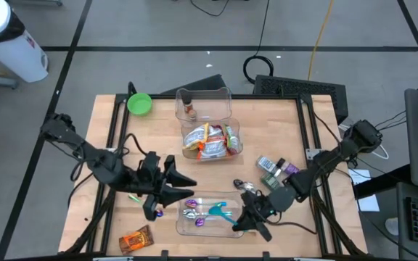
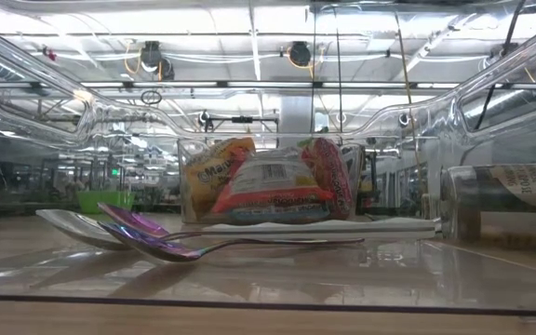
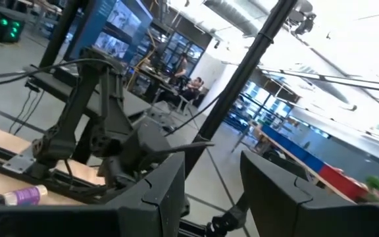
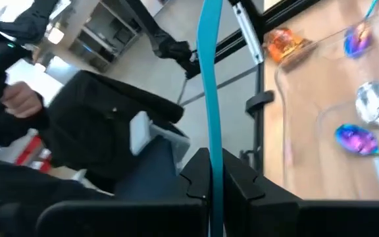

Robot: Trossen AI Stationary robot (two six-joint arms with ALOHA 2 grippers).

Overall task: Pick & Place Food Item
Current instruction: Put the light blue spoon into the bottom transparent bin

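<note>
Right wrist view: right gripper (image 4: 210,172) is clamped on a thin teal utensil handle (image 4: 209,72), over the near clear tray (image 1: 183,226); left gripper (image 1: 183,190) half-open, empty. Food packets (image 1: 207,142) sit in the far clear bin (image 1: 227,94) — likely light, crinkly, slippery film, so pinch across a flat edge seam.

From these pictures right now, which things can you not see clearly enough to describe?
- Labels on the bottles, high view: too small to read.
- Left gripper, high view: its dark fingers merge with the arm.
- Teal utensil, right wrist view: its far end is cut off by the edge; the right gripper is shut on it.
- Orange packet, high view: print unreadable.
</note>
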